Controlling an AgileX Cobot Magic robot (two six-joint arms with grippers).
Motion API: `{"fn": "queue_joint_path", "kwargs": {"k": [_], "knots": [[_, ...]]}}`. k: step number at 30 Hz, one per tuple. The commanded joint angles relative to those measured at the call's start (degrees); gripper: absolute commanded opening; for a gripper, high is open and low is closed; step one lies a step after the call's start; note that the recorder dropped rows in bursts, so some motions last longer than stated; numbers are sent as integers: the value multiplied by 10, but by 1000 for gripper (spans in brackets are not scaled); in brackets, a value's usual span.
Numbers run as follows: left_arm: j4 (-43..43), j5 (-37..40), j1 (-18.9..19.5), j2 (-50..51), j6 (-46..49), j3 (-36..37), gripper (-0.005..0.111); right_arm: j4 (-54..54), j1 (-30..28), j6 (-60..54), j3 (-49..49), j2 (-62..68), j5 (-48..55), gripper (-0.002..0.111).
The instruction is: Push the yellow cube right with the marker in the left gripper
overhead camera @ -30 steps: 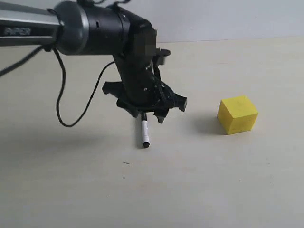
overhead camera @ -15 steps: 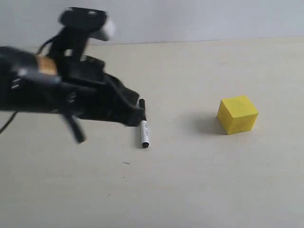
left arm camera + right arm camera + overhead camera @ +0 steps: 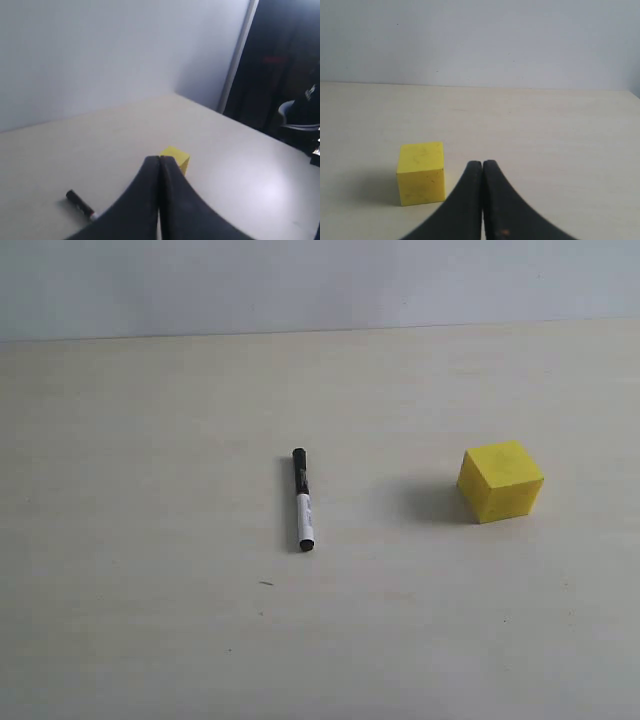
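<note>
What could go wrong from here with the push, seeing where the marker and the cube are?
1. The marker lies loose on the table, and the left gripper is shut on nothing: a push at the yellow cube would have no tool.
2. Picking the flat marker up may roll it away.

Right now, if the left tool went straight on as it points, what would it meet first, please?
It's hard to say whether it would meet the yellow cube, which sits just past the shut tips of the left tool in its wrist view. The marker lies off to the side. Depth is unclear, so it might pass over.
</note>
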Motion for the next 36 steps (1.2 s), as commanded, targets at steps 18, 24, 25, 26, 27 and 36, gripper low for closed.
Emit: {"fn": "queue_joint_path", "kwargs": {"k": [18,24,25,26,27,36], "knots": [[6,17,1,-130,-5,5,0,-1,-3,-1,3,-4,-4,0],[6,18,66,-143,-5,5,0,-1,-3,-1,3,-4,-4,0],[6,19,101,-149,-5,5,0,-1,-3,-1,3,-4,-4,0],[6,19,115,-152,-5,5,0,-1,-3,-1,3,-4,-4,0],[6,20,151,-158,-5,5,0,-1,-3,-1,3,-4,-4,0],[6,26,269,-181,-5,5,0,-1,-3,-1,3,-4,-4,0]]}}
